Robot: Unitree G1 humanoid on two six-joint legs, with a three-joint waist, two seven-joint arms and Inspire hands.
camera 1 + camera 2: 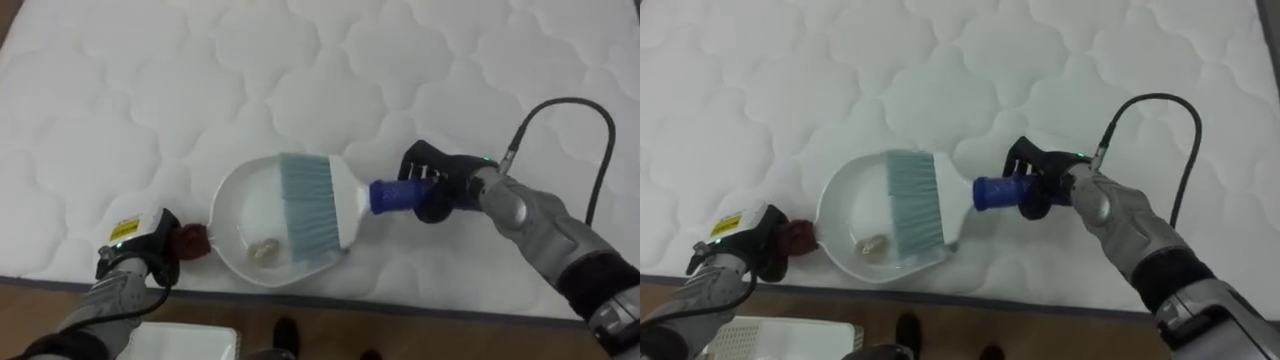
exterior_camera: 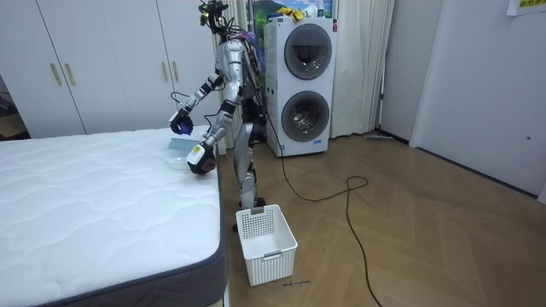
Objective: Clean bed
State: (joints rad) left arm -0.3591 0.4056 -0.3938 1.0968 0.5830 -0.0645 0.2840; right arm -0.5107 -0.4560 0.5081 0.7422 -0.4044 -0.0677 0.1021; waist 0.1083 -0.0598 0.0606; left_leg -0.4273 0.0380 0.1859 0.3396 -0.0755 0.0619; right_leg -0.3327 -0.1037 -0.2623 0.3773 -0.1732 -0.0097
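Bed (image 1: pixel 120 90): the quilted top looks bare beyond both sets of fingers. Basket (image 2: pixel 266 243) sits on the floor, below the left hand (image 1: pixel 140 255). Pan (image 1: pixel 232 195): left fingers are curled round its red handle (image 1: pixel 192 240). Brush (image 1: pixel 310 205): right hand (image 1: pixel 445 180) fingers are wrapped on the blue handle (image 1: pixel 398 195), bristles inside the pan. Scrap (image 1: pixel 264 251) lies in the pan, between the two hands' fingers. Sweeping seems about done; tipping into the basket is likely what is left.

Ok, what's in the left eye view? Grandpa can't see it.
The right hand holds a blue-handled brush in a round white dustpan on a white quilted mattress; the left hand grips the pan's dark red handle.
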